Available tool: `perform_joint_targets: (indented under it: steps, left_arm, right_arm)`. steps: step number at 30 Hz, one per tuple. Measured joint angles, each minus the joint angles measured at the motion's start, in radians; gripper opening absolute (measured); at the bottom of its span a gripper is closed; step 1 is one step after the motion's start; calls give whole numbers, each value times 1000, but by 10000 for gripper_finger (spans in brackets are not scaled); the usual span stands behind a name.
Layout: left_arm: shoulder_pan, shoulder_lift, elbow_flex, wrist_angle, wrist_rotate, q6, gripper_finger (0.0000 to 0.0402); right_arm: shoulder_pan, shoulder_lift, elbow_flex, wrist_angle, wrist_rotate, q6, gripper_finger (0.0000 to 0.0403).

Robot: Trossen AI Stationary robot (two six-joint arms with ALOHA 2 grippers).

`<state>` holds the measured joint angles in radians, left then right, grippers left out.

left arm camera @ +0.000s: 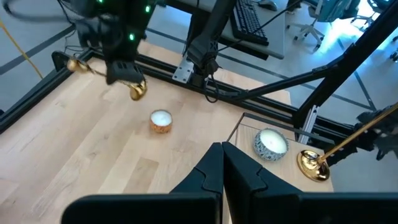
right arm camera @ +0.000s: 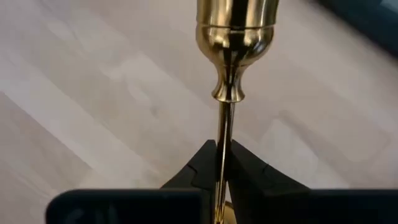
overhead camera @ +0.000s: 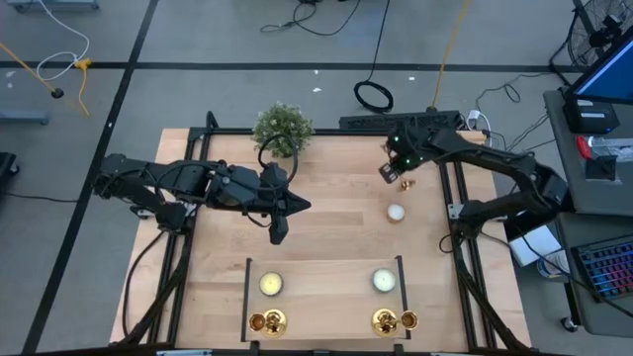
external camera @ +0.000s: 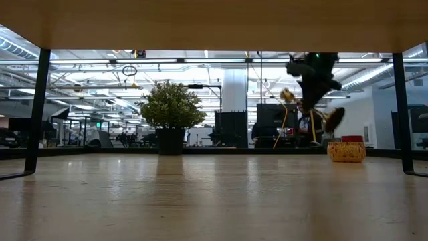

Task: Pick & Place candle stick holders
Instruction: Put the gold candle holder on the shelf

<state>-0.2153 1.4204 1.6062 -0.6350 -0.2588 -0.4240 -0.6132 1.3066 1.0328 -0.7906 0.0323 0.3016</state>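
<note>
My right gripper (overhead camera: 398, 166) hangs above the table's far right part, shut on a gold candle stick holder (overhead camera: 396, 178). In the low view the candle stick holder (external camera: 311, 107) is slanted in the air, with its cup end (external camera: 287, 95) higher than its base (external camera: 334, 119). Two more gold holders (overhead camera: 267, 321) (overhead camera: 394, 321) stand on the raised shelf at the near edge. My left gripper (overhead camera: 280, 232) is shut on nothing and hovers over the table's middle. My right gripper pinches the holder's slim stem (right arm camera: 224, 134) between its two fingers, below the cup (right arm camera: 236, 37). The fingers slant down from above and lie across the stem. The holder is lifted clear of the table and tilted.
A small white candle (overhead camera: 396, 212) stands on the table just nearer than the held holder. Two candles (overhead camera: 271, 284) (overhead camera: 384, 281) sit on the raised shelf. A bushy potted plant (overhead camera: 282, 129) stands at the far edge. Dark frame rails (overhead camera: 457, 218) run along both sides.
</note>
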Motion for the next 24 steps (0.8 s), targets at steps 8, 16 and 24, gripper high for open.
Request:
perform_joint_targets:
  steps: [8, 16, 24]
  left_arm:
    - [0, 0, 0, -6, 5, 0, 3]
    - [6, 0, 0, -69, -5, -1, 3]
    - [26, 0, 0, -75, -3, 11, 3]
  right_arm:
    - [14, -44, 126, 33, -2, 4, 15]
    - [88, -79, 217, 62, -7, 28, 16]
    - [193, -127, 249, 110, -7, 81, 17]
